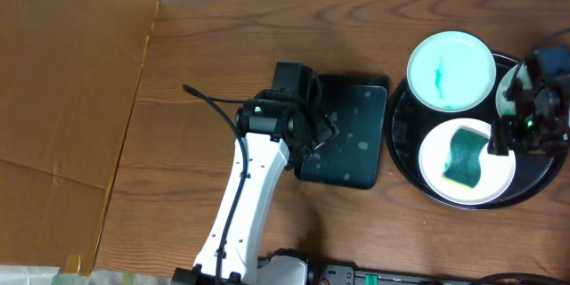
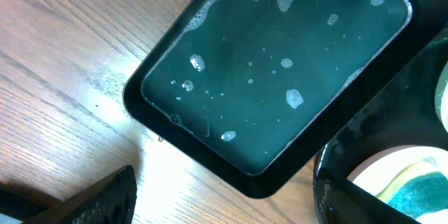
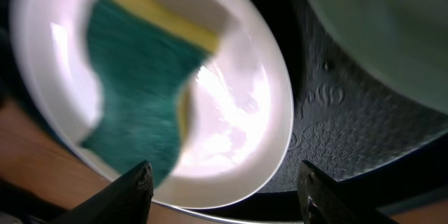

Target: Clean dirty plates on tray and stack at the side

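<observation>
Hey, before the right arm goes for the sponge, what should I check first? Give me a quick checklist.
1. Right end effector open and empty: ok.
2. Sponge lying free on the front plate: ok.
3. Smeared plate sitting flat on the round tray: cannot tell, it seems to overhang the rim.
4. Third plate in clear view: not ok, the right arm hides most of it.
5. Soapy water in the wash tray: ok.
6. Left end effector away from the round tray: ok.

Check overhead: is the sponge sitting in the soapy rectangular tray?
No, the sponge lies on a plate inside the round tray.
</observation>
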### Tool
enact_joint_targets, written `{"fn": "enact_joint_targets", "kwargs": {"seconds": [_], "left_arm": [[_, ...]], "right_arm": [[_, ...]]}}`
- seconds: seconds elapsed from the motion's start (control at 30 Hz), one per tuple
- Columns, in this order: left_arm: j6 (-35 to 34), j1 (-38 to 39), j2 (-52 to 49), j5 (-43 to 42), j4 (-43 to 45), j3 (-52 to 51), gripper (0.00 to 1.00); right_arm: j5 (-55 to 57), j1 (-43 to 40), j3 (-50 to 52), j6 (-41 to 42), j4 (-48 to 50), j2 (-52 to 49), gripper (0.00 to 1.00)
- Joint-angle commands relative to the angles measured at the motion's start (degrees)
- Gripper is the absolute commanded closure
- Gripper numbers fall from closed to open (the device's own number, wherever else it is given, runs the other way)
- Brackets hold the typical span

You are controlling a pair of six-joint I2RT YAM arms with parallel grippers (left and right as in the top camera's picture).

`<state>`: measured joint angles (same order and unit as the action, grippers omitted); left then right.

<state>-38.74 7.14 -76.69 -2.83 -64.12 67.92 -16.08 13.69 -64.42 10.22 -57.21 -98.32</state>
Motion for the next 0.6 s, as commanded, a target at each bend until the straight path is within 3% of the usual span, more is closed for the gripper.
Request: {"fn": "enact_joint_targets", "kwargs": {"seconds": [0.0, 0.2, 0.3, 0.57], "left_arm": [[0.7, -0.2, 0.1, -0.2, -0.3, 0.0, 0.19], [0.8, -0.2, 0.1, -0.2, -0.3, 0.0, 0.19], [0.8, -0.2, 0.1, -0.2, -0.2, 0.0, 0.19], [1.7, -0.2, 0.1, -1.2, 0.3, 0.0, 0.19]], "right_arm": [[1.4, 0.4, 2.1, -0.2, -0.4, -2.4, 0.38], [4.1, -0.4, 2.5, -0.2, -0.2, -4.0, 0.39], [4.9, -0.5, 2.6, -0.5, 0.7, -4.0, 0.46], [10.9, -0.5, 6.1, -0.4, 4.0, -4.0, 0.52]]}}
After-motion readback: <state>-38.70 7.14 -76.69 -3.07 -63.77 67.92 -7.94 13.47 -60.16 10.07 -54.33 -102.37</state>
